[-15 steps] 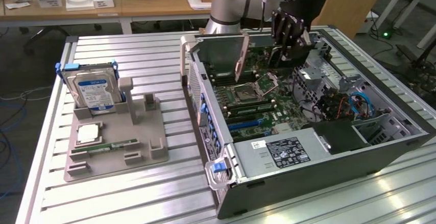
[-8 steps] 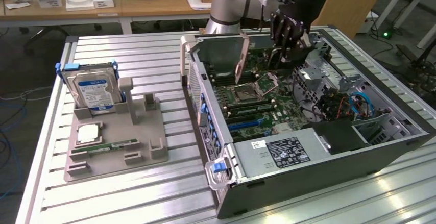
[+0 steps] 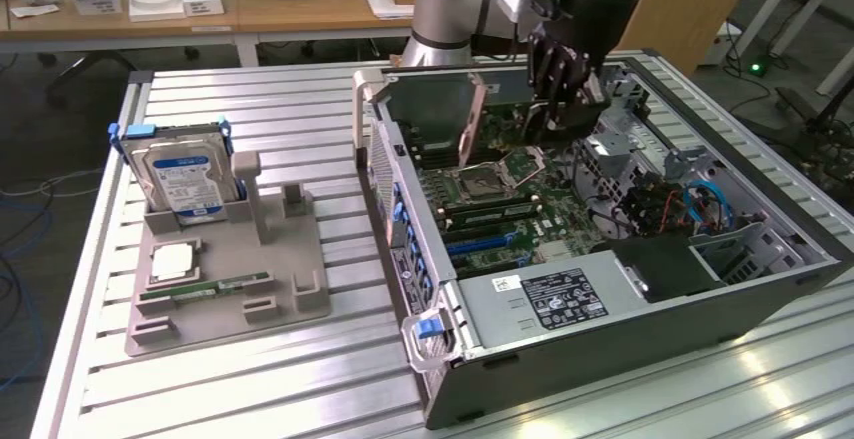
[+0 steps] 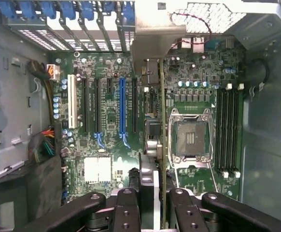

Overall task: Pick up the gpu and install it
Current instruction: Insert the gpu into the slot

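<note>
The gpu [image 4: 162,121] shows edge-on in the wrist view as a thin card, with its silver-grey bracket [image 4: 155,29] toward the case's rear slot covers. My gripper [image 4: 152,208] is shut on it, one black finger on each side of the card. In the exterior view the gripper [image 3: 561,119] reaches down into the open computer case [image 3: 601,289], holding the gpu [image 3: 470,124] just above the motherboard [image 3: 494,199]. The card stands beside the CPU socket [image 4: 191,137], apart from the long blue slot [image 4: 122,106]. Whether its lower edge touches the board I cannot tell.
A grey holder [image 3: 227,259] on the exterior view's left carries an upright hard drive [image 3: 187,179], a square chip [image 3: 174,259] and a green memory stick [image 3: 214,287]. Cables [image 3: 681,209] and drive cages crowd the case's far side. The slatted metal table [image 3: 240,379] surrounds everything.
</note>
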Tool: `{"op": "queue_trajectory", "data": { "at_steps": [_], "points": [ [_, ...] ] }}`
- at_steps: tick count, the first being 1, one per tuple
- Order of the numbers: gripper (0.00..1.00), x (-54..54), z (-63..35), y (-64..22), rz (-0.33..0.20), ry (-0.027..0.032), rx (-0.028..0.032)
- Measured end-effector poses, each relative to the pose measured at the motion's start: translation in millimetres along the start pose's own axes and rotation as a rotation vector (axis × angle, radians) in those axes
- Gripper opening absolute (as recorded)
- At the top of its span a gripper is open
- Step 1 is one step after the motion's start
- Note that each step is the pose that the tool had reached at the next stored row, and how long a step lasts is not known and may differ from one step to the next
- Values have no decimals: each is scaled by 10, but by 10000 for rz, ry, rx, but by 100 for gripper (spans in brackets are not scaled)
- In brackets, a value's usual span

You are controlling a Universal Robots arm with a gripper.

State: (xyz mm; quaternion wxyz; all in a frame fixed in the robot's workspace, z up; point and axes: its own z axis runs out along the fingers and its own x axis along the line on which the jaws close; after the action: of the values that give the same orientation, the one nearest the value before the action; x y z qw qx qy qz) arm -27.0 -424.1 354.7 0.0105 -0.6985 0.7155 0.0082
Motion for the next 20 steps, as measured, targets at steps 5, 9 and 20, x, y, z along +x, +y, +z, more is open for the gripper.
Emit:
{"op": "queue_trajectory", "data": {
  "at_steps": [5,9,20],
  "points": [
    [28,-7,87,3,5,6,-7],
    [28,-10,123,2,2,12,-57],
    [28,-2,289,61,385,94,-69]
  ]
}}
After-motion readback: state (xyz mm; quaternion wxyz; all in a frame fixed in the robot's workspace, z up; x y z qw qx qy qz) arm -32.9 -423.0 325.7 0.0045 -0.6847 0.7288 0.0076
